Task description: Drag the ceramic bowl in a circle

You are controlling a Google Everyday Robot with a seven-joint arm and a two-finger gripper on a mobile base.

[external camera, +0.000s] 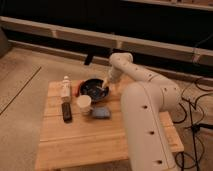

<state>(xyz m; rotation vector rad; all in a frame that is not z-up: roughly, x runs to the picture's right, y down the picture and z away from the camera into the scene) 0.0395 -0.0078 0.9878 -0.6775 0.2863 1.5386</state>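
Gripper (105, 86) comes down from the arm (131, 70) at the right rim of the bowl (90, 89), tip reaching into or onto that edge. Can't tell how far the jaws are apart, or if they hold the rim.

Bowl: dark, round, upright on the wooden table (90, 136), in the back half and near the far edge. Most of it lies left of the jaws, with its right rim at or under them.

Small red-orange item (76, 90) touches or sits just beside the bowl's left side, on the far side of the bowl from the jaws; can't tell what it is.
White bottle (65, 88) stands upright further left, well apart from the jaws.
White cup (84, 104) stands upright, down-left of the jaws, just in front of the bowl.
Blue sponge (101, 112) lies right below the jaws, nearer the camera, beside the cup.
Black flat bar (66, 111) lies left of the cup, below the bottle.

The arm's big white body (147, 117) covers the table's right part.
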